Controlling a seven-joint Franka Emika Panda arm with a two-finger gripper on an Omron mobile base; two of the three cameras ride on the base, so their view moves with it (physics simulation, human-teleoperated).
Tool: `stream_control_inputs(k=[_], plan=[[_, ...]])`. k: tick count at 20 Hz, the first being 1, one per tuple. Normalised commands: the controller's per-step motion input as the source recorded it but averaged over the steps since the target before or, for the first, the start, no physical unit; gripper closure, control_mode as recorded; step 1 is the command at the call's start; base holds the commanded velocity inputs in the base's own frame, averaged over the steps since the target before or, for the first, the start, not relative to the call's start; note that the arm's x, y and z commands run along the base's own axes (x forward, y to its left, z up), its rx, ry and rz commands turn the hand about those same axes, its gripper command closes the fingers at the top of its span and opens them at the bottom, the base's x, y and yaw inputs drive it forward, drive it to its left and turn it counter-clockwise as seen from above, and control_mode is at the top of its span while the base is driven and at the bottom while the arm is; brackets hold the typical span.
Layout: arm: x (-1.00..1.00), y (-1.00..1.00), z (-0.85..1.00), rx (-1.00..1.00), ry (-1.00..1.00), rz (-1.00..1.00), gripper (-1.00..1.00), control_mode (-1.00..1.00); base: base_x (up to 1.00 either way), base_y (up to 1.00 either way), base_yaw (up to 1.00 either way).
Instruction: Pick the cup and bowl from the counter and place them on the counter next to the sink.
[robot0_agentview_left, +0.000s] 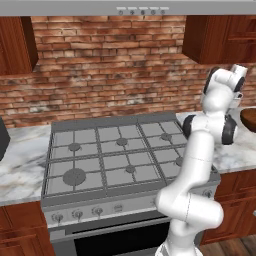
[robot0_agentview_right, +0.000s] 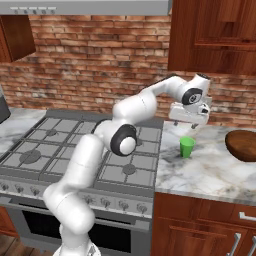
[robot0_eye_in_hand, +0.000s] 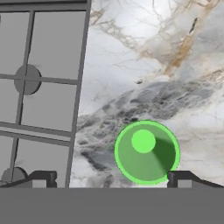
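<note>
No writing legible; fingers (robot0_eye_in_hand: 109, 178) spread above cup (robot0_eye_in_hand: 147, 152).

From behind the arm we look forward and down, both base views sharing the stove (robot0_agentview_left: 117, 155); our hand view looks straight down, close over the tabletop (robot0_eye_in_hand: 175, 57)

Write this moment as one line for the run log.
gripper: open, above cup | cup: upright on counter | bowl: untouched

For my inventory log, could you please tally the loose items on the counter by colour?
Green: 1, the cup
Dark brown: 1, the bowl
Total: 2
</note>
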Motion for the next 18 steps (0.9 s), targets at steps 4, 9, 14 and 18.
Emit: stream_control_inputs(k=[4, 9, 14, 18], plan=[[0.00, 0.48, -0.28, -0.05, 0.00, -0.06, -1.00, -1.00, 0.00, 0.00, 0.00], [0.00, 0.14, -0.29, -0.07, 0.00, -0.08, -1.00, -1.00, 0.00, 0.00, 0.00], [0.00, -0.04, -0.05, -0.08, 0.00, -0.09, -1.00, -1.00, 0.00, 0.00, 0.00], [-0.15, -0.21, 0.00, -0.03, 0.00, -0.11, -1.00, -1.00, 0.00, 0.00, 0.00]])
